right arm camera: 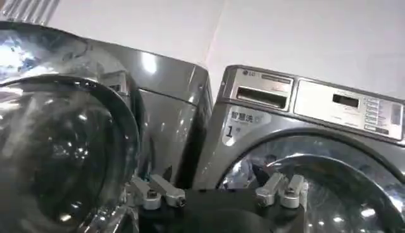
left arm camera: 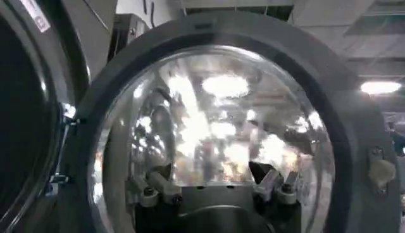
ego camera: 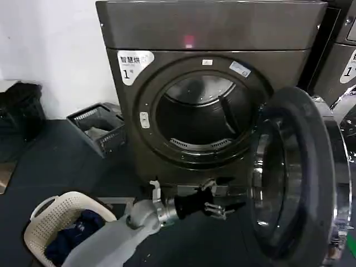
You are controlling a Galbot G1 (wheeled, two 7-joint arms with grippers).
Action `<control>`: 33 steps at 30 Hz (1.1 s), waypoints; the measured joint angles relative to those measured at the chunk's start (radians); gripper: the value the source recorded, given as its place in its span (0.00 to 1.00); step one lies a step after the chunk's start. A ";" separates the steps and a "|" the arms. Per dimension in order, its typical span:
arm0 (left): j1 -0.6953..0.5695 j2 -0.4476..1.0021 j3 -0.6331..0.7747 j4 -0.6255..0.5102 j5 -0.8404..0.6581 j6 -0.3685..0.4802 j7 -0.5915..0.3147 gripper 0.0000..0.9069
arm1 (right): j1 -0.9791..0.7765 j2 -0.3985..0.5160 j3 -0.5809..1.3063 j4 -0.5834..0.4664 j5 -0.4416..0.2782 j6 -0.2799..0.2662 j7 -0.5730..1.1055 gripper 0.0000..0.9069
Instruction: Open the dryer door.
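My left gripper (ego camera: pixel 222 207) sits closest to me, low in front of the dryer (ego camera: pixel 206 89), jaws spread and holding nothing, pointing at the inner face of the dryer door (ego camera: pixel 295 178). The door stands just ahead of the jaws, swung wide on its hinge with the drum (ego camera: pixel 203 114) fully exposed behind them. I judge the opening step not yet done; next I'd move the left arm on toward the door's inner face and push it further open. My right gripper (right arm camera: pixel 218 193) waits with jaws apart near the neighbouring machine (right arm camera: pixel 310 145). The door's lower edge is cut off, and glare hides its glass.
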 joint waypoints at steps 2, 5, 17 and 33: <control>-0.008 -0.018 0.003 0.023 0.000 0.002 -0.006 1.00 | 0.000 0.000 0.004 0.000 0.000 0.000 0.000 1.00; -0.025 -0.041 0.013 0.053 0.001 0.003 -0.014 1.00 | 0.001 -0.003 0.018 -0.006 0.004 0.000 0.001 1.00; -0.076 -0.135 0.049 0.158 0.028 0.000 -0.025 1.00 | 0.007 -0.027 0.070 -0.041 0.027 -0.002 0.028 1.00; -0.139 -0.263 0.115 0.261 0.048 -0.010 -0.039 1.00 | -0.028 -0.080 0.220 -0.131 -0.023 -0.036 0.332 1.00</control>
